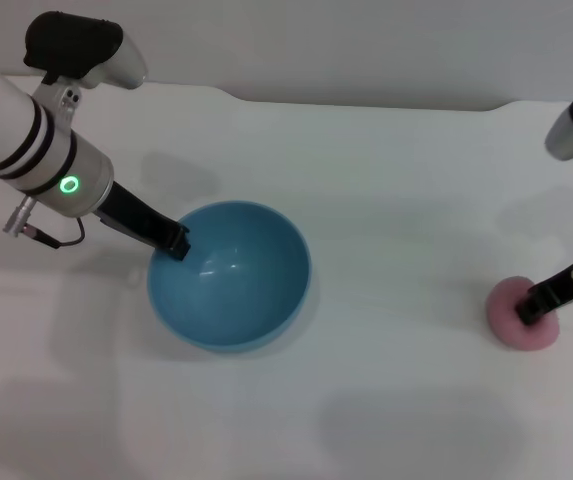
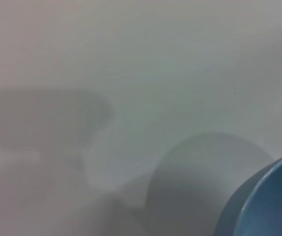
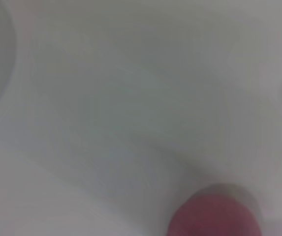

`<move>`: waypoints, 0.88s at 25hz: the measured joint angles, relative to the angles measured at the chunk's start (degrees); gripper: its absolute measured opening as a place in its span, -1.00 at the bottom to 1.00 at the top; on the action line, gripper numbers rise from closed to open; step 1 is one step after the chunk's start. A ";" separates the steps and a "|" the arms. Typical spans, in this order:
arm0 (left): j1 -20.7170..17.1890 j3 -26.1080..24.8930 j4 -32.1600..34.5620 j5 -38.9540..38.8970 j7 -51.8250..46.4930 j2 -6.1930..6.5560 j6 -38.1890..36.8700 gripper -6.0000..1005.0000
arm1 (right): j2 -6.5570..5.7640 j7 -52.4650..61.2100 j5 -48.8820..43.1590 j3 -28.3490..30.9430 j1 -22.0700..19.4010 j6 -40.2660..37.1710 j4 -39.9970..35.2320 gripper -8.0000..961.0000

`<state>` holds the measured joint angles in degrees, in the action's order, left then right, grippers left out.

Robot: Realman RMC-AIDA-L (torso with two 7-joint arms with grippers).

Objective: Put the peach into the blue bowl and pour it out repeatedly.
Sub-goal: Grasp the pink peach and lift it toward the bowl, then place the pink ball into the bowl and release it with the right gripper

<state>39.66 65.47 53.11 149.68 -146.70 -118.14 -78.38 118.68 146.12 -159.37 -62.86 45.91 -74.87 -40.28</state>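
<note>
White table [image 1: 386, 200]; peach [image 1: 516, 322] right of bowl [image 1: 256, 310].

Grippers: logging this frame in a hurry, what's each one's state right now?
Left gripper: at the blue bowl's rim, apparently shut on it.
Right gripper: at the peach on the table; grip cannot be told.

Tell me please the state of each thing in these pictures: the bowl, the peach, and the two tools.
Blue bowl: upright on the table, empty.
Peach: on the table far to the right of the bowl, not inside it.
Left tool: at the bowl's left rim; its grip is not clear.
Right tool: down on the peach; its grip is not clear.
</note>
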 joint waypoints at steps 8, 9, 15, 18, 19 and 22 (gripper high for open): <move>2.09 6.40 -0.01 -0.01 -4.13 -0.47 0.21 -0.99 | -0.04 -7.54 6.73 5.08 -1.37 -6.85 -7.58 -0.61; 2.82 8.67 0.06 -0.02 -5.28 -0.69 0.47 -0.99 | 0.11 -9.22 8.94 4.75 -1.31 -9.08 -10.59 -0.63; 3.88 14.40 0.26 -1.39 -8.63 -0.86 1.99 -0.99 | 0.19 -11.39 18.81 4.26 -1.54 -13.37 -18.84 -0.72; 4.24 16.00 0.46 -3.09 -9.25 -0.86 2.21 -0.99 | 0.24 -13.23 27.64 3.60 -1.95 -16.14 -23.15 -0.80; 4.35 16.22 0.47 -3.71 -9.27 -0.86 2.21 -0.99 | 0.28 -13.96 30.09 3.14 -2.00 -16.73 -23.75 -0.84; 4.65 16.47 0.67 -5.70 -8.95 -0.86 2.27 -0.99 | 0.29 -14.82 34.19 0.20 -1.69 -16.64 -23.67 -0.85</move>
<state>44.30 81.94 53.78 143.97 -155.65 -119.01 -76.10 118.98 131.30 -125.18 -62.66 44.22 -91.52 -63.95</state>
